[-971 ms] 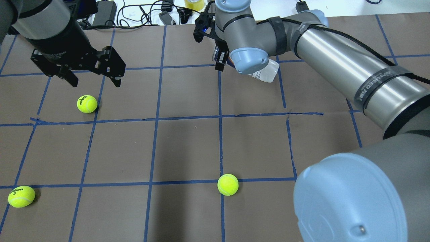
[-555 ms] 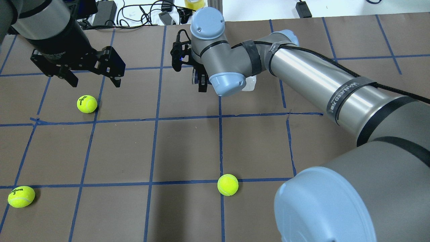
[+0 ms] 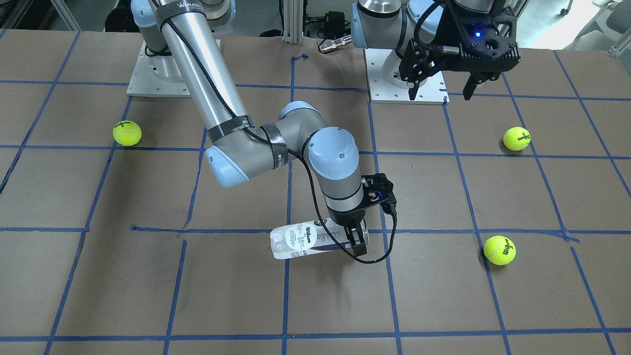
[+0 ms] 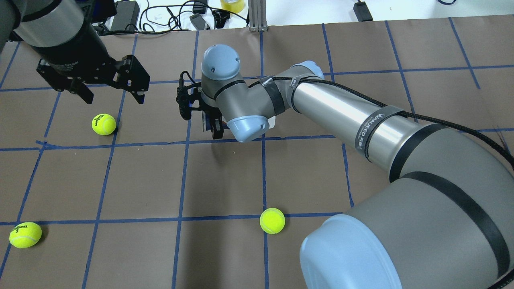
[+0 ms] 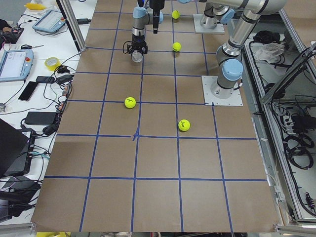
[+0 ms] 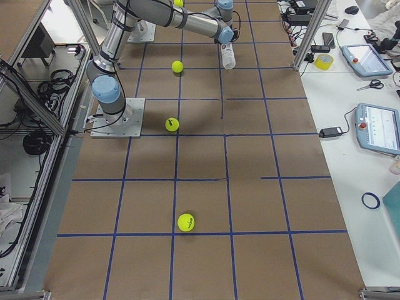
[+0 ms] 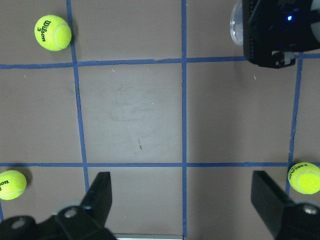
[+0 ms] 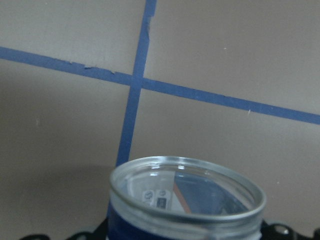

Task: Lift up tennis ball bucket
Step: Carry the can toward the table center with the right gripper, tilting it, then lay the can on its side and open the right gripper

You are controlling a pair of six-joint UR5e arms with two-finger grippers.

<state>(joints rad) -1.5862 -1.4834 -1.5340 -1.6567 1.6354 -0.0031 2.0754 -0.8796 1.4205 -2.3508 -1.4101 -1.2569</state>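
Note:
The tennis ball bucket (image 3: 299,241) is a clear can with a white and navy Wilson label. It lies level in my right gripper (image 3: 359,240), which is shut on its open end, and its shadow falls on the brown table below. In the overhead view my right wrist hides most of it and only its ends show. The right wrist view shows the can's clear rim (image 8: 187,196) close up. My left gripper (image 4: 112,97) is open and empty, hovering high between tennis balls (image 4: 104,124); its fingers (image 7: 97,196) frame bare table.
Two of the tennis balls lie near the robot's side (image 4: 25,234) (image 4: 272,220). Cables, chargers and a tape roll (image 4: 232,5) sit beyond the far table edge. Blue tape lines grid the brown table (image 4: 225,180).
My right arm has carried the can toward the overhead view's left and nearer to the robot. The left arm and the balls have not moved.

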